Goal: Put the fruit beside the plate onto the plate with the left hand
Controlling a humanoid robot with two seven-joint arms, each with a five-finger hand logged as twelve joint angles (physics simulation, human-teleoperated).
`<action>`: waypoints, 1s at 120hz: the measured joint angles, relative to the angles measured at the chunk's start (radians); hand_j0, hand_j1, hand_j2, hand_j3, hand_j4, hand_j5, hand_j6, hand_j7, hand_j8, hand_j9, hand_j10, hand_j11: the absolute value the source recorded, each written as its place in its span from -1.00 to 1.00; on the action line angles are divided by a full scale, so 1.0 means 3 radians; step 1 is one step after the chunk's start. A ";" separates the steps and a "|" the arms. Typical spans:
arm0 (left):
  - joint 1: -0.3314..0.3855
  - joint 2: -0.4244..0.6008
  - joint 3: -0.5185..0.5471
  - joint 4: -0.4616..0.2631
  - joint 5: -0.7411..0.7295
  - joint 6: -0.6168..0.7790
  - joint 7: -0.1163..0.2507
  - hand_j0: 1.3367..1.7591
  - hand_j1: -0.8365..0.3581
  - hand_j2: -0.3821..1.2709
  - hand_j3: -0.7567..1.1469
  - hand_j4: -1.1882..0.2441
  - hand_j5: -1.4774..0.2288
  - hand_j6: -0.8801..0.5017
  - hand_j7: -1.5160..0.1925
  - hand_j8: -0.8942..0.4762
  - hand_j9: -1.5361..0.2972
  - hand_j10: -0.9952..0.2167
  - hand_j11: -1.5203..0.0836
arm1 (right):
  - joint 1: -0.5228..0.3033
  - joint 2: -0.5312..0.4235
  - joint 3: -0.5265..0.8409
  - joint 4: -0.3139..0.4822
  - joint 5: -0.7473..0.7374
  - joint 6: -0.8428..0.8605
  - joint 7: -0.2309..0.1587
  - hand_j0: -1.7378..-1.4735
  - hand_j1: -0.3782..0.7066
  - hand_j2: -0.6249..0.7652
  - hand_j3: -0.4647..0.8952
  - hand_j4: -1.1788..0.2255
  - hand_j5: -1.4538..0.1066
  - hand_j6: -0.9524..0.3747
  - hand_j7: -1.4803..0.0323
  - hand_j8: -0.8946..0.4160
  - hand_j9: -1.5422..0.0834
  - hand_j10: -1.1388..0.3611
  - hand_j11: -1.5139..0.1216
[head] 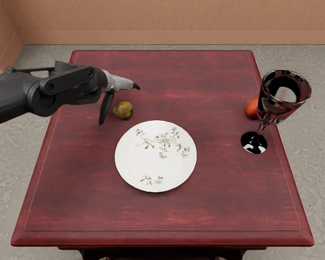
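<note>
The left robot hand hovers over the far-left part of a dark red wooden table, its black arm reaching in from the left edge of the head view. The hand is open and has hold of nothing: 1 dark finger points to the right, and another hangs down toward the tabletop, close to the left side of a small greenish-brown pear. Whether that finger touches the fruit cannot be told. The pear lies on the table just beside the upper-left rim of a white plate with a floral pattern, a narrow strip of wood showing between them. The plate sits near the middle of the table with nothing on it. Well apart, near the right edge, a wine glass stands upright, with a small orange-red fruit just beside its stem.
</note>
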 joint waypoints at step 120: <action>0.0099 -0.0105 0.0005 -0.0059 -0.0035 0.0382 -0.0008 0.52 0.49 -0.48 -0.21 0.31 0.35 -0.09 0.40 -0.06 0.32 0.23 0.49 | 0.0001 0.0000 0.0000 0.0000 0.0000 0.0000 0.0000 -0.40 -0.88 -0.11 -0.32 0.64 0.81 0.39 0.91 0.32 0.85 0.48 0.80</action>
